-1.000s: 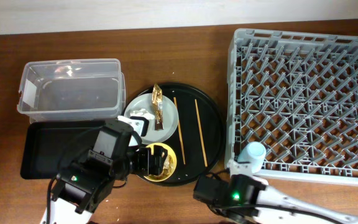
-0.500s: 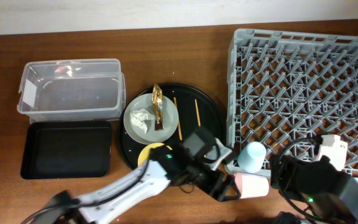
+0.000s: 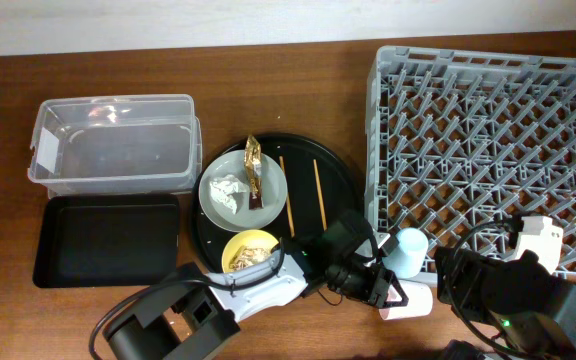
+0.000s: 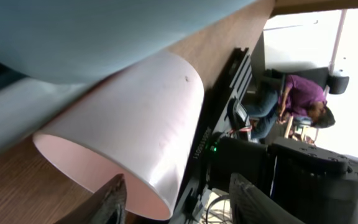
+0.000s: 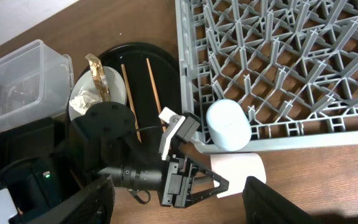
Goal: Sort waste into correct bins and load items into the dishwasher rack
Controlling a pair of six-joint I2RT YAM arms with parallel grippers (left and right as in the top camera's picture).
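Plastic, so likely light, stiff and slick, the pink cup point(image 3: 411, 300) lies on its side at 5 o'clock on the table point(image 3: 298, 60), open end toward the left gripper point(image 3: 388, 293), whose jaws stand wide and empty; the right gripper point(image 5: 182, 208) is spread on nothing too. It may roll, so pinch its wall near the rim. At its 12 o'clock the blue cup point(image 3: 409, 247) stands in the rack point(image 3: 488, 140).
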